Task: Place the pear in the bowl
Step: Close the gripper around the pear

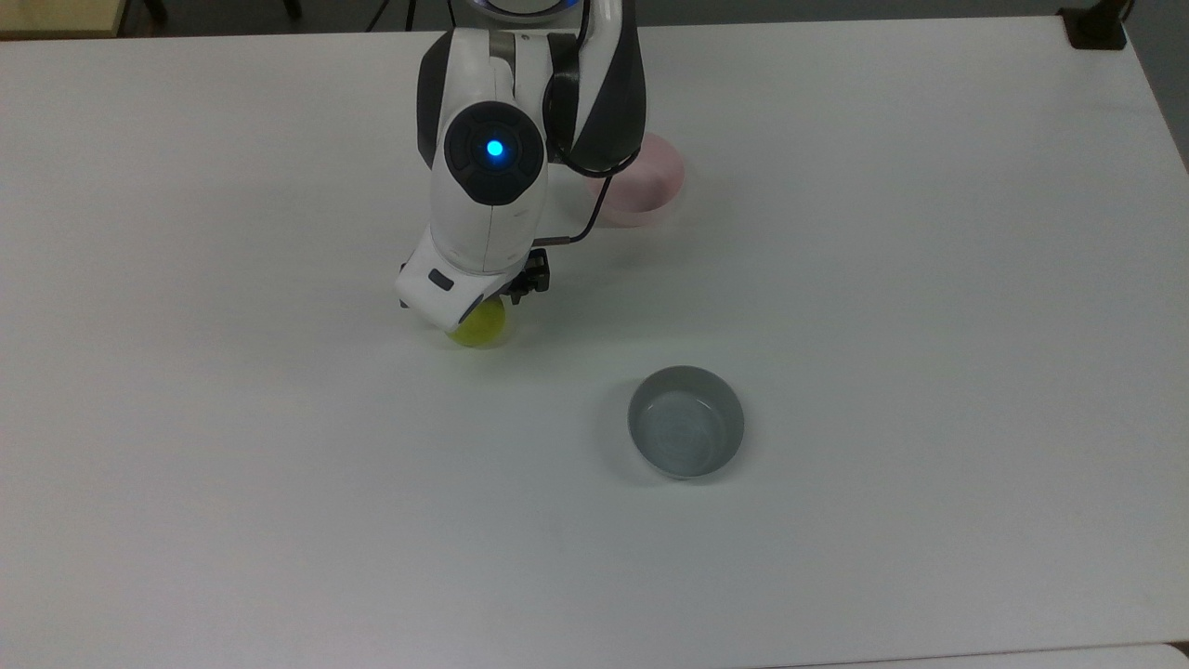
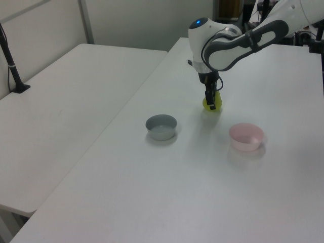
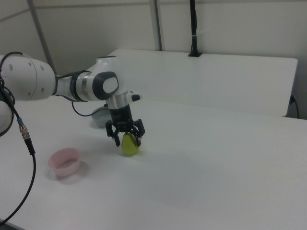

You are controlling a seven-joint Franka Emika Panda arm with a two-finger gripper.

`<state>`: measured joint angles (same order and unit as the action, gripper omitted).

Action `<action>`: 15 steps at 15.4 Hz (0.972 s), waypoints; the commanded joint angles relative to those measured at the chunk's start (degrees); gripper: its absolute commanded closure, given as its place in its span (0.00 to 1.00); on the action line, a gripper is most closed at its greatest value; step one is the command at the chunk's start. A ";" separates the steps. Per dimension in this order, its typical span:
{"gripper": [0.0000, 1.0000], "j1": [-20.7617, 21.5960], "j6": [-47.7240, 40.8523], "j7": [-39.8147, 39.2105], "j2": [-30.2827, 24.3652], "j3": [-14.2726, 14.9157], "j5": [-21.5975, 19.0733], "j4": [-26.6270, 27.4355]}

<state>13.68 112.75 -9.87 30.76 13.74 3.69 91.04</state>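
So the thing that matters here is that the pear [image 3: 129, 145] sits straight under the gripper [image 3: 126, 135], standing upright on the white table [image 1: 929, 279] with its narrow top pointing up into the gap between the fingers. In the right view the black fingers are spread, one on each side of the pear's upper half, not squeezing it as far as I can tell (the contact spot is tiny, so I wouldn't swear there's zero touch). In the top view the wrist covers most of the fruit and just a yellow-green edge [image 1: 481, 327] pokes out on the near side. The long axis is vertical, same as the approach, so my read is the next bit is just closing on it, maybe after dropping a touch lower toward the fatter part so it doesn't squirt out. The pink bowl [image 1: 655, 190] is to the top view's right and farther back from the pear, partly behind the arm. The grey bowl [image 1: 685, 421] sits to the top view's right and nearer, well apart from both.
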 commanded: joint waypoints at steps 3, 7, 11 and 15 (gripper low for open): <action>0.50 1.00 2.04 -4.19 -0.97 1.20 0.88 2.39; 0.86 1.00 1.68 -4.28 -1.23 1.20 0.79 2.13; 0.95 0.74 0.81 -4.98 -3.07 1.29 0.44 2.04; 0.95 0.12 -8.40 -5.60 -10.01 1.38 -0.17 -0.24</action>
<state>13.58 110.81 -13.43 27.87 14.35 4.07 90.58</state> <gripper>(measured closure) 0.291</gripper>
